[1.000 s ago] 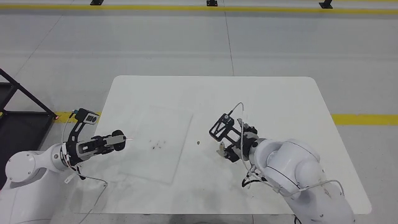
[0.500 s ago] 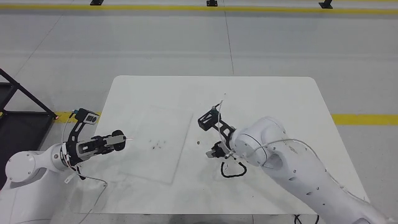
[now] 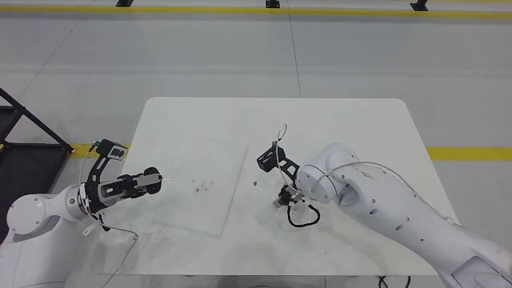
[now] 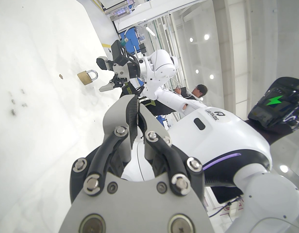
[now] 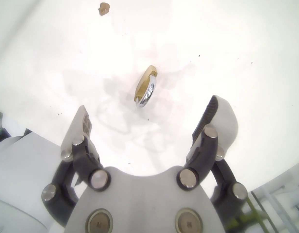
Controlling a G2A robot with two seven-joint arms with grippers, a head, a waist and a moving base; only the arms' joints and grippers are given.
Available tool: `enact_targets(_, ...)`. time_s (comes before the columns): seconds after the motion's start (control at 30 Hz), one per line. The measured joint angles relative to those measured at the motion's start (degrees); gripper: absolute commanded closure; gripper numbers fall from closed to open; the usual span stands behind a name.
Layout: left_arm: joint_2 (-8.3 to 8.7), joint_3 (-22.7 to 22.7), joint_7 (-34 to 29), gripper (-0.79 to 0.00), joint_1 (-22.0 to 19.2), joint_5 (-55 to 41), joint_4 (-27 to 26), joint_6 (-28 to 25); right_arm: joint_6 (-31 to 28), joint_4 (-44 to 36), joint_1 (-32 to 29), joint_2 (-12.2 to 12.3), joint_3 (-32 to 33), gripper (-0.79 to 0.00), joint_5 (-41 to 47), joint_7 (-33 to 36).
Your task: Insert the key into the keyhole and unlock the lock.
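- The table (image 3: 360, 128) carries the whole job. The padlock lies on its bare white top, near the middle.
- The right gripper (image 5: 148, 104) hangs just above the padlock with its jaws spread wide on either side, touching nothing. It is probably lined up to grasp the body and steady it for the key.
- The left gripper (image 4: 134, 103) sits well apart, over the table's left edge, with its fingers pressed together. In the top view a thin sliver shows at its tip. That may be the key, but I cannot tell.
- The padlock (image 5: 145, 86) has a brass body and a closed shackle, with the shackle end towards the right gripper.
- A small brown scrap (image 5: 104, 8) lies near the padlock, not touching it.
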Motion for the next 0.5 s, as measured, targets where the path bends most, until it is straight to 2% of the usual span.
enact_targets(0.5, 0.00, 0.00, 0.00, 0.000, 0.00, 0.00, 0.00, 0.00, 2.20, 2.33, 2.69, -0.65, -3.78, -0.785, 4.14, -2.21)
